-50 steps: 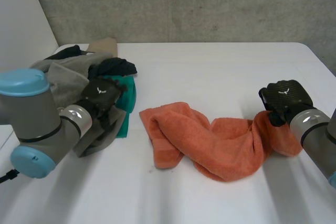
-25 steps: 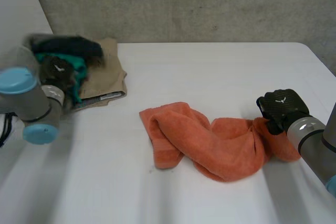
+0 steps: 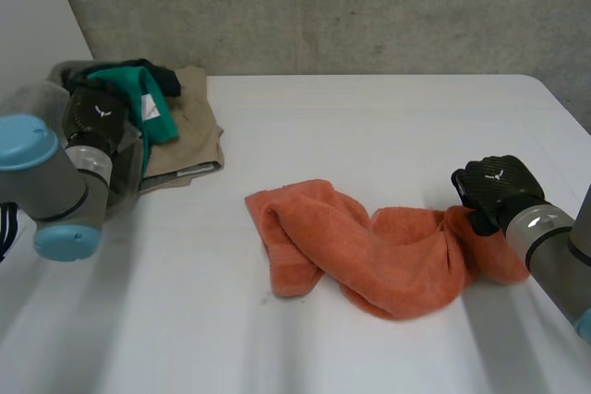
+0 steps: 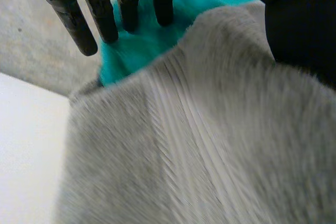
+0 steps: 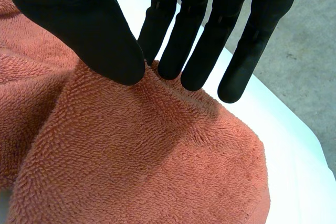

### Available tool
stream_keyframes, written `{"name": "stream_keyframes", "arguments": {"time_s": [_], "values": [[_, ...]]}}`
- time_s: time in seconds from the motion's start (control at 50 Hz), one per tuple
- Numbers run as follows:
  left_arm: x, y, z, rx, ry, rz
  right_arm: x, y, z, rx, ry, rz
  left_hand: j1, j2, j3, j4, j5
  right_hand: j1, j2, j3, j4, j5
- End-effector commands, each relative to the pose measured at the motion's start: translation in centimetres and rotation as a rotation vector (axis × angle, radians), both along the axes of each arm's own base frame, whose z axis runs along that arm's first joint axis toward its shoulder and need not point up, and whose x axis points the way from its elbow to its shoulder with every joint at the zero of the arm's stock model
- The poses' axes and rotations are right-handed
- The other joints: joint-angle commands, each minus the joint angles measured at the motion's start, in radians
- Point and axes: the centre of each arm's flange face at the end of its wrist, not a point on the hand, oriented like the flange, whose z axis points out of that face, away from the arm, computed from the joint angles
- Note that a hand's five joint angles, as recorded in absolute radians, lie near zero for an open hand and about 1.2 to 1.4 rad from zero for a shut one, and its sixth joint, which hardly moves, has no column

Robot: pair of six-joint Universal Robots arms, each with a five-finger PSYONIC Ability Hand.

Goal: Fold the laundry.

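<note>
An orange towel (image 3: pixel 360 246) lies crumpled in the middle of the white table (image 3: pixel 369 126). My right hand (image 3: pixel 494 186) is at the towel's right end. In the right wrist view, thumb and fingers (image 5: pixel 189 45) pinch a raised ridge of the orange towel (image 5: pixel 131 156). My left hand (image 3: pixel 95 117) is moving quickly at a pile of clothes at the table's back left. In the left wrist view its fingers (image 4: pixel 100 9) are straight, their tips on a teal cloth (image 4: pixel 142 40) beside a grey knit garment (image 4: pixel 184 140).
The pile holds the teal cloth (image 3: pixel 138 103), a black piece (image 3: pixel 162 76) and a tan garment (image 3: pixel 189 131) lying flat beneath. A grey concrete wall stands behind the table. Bare table surface lies in front of and behind the towel.
My left arm has swung to the back left, taking the clothes pile away from the towel; its fingers are now straight at the pile. The right hand dropped slightly, still holding the towel.
</note>
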Motion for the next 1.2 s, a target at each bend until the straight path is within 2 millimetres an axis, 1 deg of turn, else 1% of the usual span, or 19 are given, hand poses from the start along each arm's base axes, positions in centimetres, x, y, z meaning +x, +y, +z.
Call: {"name": "stream_keyframes", "arguments": {"time_s": [0.02,0.12,0.14,0.2,0.22,0.3,0.44,0.6,0.7,0.74,0.76,0.8,0.82,0.9,0.92,1.06,1.1,1.14,1.2], "values": [[-3.4,6.1,3.0,0.145,0.176,-0.172,0.0,0.1,0.2,-0.004,-0.001,0.002,-0.020,-0.024,-0.033,-0.022,-0.022,0.284,0.221,0.205,0.200,0.226],[-5.7,11.7,3.0,0.369,0.304,-0.328,0.0,0.0,0.2,-0.005,-0.002,0.000,0.070,0.067,0.057,0.068,0.069,0.284,0.221,0.205,0.200,0.226],[-6.4,13.4,2.7,0.431,0.324,-0.376,0.0,0.0,0.2,-0.005,-0.002,0.000,0.149,0.146,0.136,0.147,0.148,0.284,0.221,0.205,0.200,0.226],[-7.7,16.0,2.1,0.513,0.334,-0.447,0.0,0.0,0.2,-0.004,-0.001,-0.001,0.282,0.278,0.269,0.280,0.280,0.284,0.221,0.205,0.200,0.226],[-8.6,17.7,1.5,0.557,0.323,-0.493,0.0,0.0,0.2,-0.004,-0.001,-0.001,0.384,0.380,0.371,0.382,0.382,0.284,0.221,0.205,0.200,0.226],[-10.4,20.6,0.4,0.609,0.289,-0.572,-0.1,0.0,0.3,-0.004,0.000,-0.004,0.455,0.452,0.442,0.453,0.454,0.284,0.221,0.205,0.200,0.226],[-12.3,21.0,-2.9,0.669,0.243,-0.591,-0.3,-0.1,0.7,-0.013,-0.002,-0.011,0.417,0.414,0.404,0.415,0.416,0.284,0.221,0.205,0.200,0.226],[-14.1,19.4,-4.0,0.633,0.225,-0.540,-0.3,0.0,0.6,-0.010,-0.002,-0.012,0.259,0.255,0.246,0.257,0.257,0.284,0.221,0.205,0.200,0.226],[-15.4,19.8,-4.4,0.623,0.215,-0.571,-0.3,0.0,0.6,-0.010,-0.002,-0.012,0.282,0.279,0.269,0.280,0.280,0.284,0.221,0.205,0.200,0.226],[-15.6,19.5,-4.6,0.615,0.214,-0.572,-0.4,0.0,0.6,-0.009,-0.001,-0.014,0.393,0.389,0.380,0.391,0.391,0.284,0.221,0.205,0.200,0.226],[-16.0,19.3,-4.7,0.600,0.215,-0.578,-0.4,-0.1,0.6,-0.009,-0.001,-0.015,0.684,0.681,0.671,0.682,0.683,0.284,0.221,0.205,0.200,0.226],[-16.2,18.9,-4.6,0.574,0.221,-0.570,-0.4,-0.1,0.8,-0.013,0.002,-0.017,1.058,1.055,1.045,1.056,1.057,0.284,0.221,0.205,0.200,0.226],[-16.3,18.7,-4.3,0.555,0.226,-0.561,-0.4,-0.1,0.9,-0.016,0.002,-0.018,1.173,1.170,1.160,1.171,1.171,0.284,0.221,0.205,0.200,0.226],[-16.1,18.4,-1.6,0.446,0.261,-0.507,-0.6,0.2,2.6,-0.038,0.034,-0.011,1.174,1.171,1.161,1.172,1.173,0.284,0.221,0.205,0.200,0.226],[-15.4,18.2,1.2,0.380,0.298,-0.478,-0.7,0.4,3.2,-0.044,0.050,-0.007,1.174,1.171,1.161,1.172,1.173,0.284,0.221,0.205,0.200,0.226],[-12.2,19.8,10.9,0.178,0.437,-0.479,-3.3,0.8,9.3,-0.103,0.229,-0.026,1.174,1.171,1.161,1.172,1.173,0.284,0.221,0.205,0.200,0.226],[-11.3,20.2,12.6,0.145,0.476,-0.476,-3.7,0.9,11.9,-0.167,0.244,-0.043,1.174,1.171,1.161,1.172,1.173,0.284,0.221,0.205,0.200,0.226],[-10.3,21.0,14.4,0.120,0.515,-0.492,-3.7,0.9,13.2,-0.211,0.244,-0.049,1.174,1.171,1.161,1.172,1.173,0.284,0.221,0.205,0.200,0.226],[-9.8,21.7,15.3,0.135,0.522,-0.525,-3.7,0.6,15.0,-0.267,0.236,-0.055,1.174,1.171,1.161,1.172,1.173,0.284,0.221,0.205,0.200,0.226]]}}
